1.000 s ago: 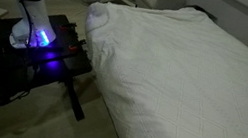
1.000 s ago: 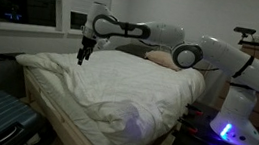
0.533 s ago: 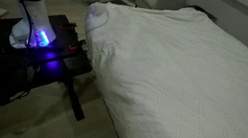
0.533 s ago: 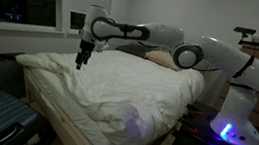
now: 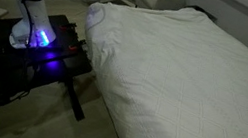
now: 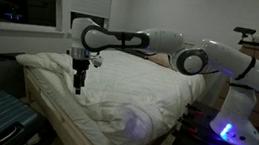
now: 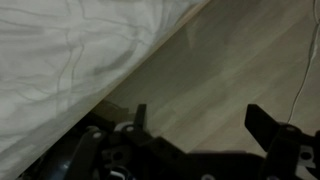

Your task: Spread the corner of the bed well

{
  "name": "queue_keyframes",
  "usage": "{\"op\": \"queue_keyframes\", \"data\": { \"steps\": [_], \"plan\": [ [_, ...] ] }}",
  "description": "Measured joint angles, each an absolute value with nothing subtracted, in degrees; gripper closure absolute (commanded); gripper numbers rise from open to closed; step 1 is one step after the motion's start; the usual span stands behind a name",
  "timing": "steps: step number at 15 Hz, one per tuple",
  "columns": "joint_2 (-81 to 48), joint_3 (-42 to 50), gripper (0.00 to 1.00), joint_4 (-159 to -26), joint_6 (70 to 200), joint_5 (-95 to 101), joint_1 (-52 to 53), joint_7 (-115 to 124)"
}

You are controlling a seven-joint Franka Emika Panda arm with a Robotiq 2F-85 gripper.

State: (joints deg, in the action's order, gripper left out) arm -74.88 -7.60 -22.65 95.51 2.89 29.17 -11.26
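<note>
White, puffy corner (image 6: pixel 32 62) of duvet lies rumpled at far side of the bed (image 6: pixel 153 86). Gripper (image 6: pixel 78 87) hangs just over the duvet edge near it, pointing down, jaws spread wide, nothing held. Wrist view: duvet edge upper left, floor (image 7: pixel 235 60) beyond

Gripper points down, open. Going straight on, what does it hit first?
Likely the floor: the wrist view shows it ahead of the gripper, with the duvet edge just aside. Depth is unclear, so it could graze that edge.
</note>
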Motion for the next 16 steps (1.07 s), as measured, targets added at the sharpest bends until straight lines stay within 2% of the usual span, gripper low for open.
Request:
{"op": "queue_keyframes", "data": {
  "steps": [6,12,16],
  "plan": [
    [-77.3,-8.5,0.0,-22.1,84.3,2.0,30.3,-13.4],
    [-81.5,-8.6,0.0,-21.6,83.6,1.6,30.1,-17.1],
    [-83.6,-12.2,0.0,-21.6,80.7,-2.4,30.2,-22.1]
  ]
}}
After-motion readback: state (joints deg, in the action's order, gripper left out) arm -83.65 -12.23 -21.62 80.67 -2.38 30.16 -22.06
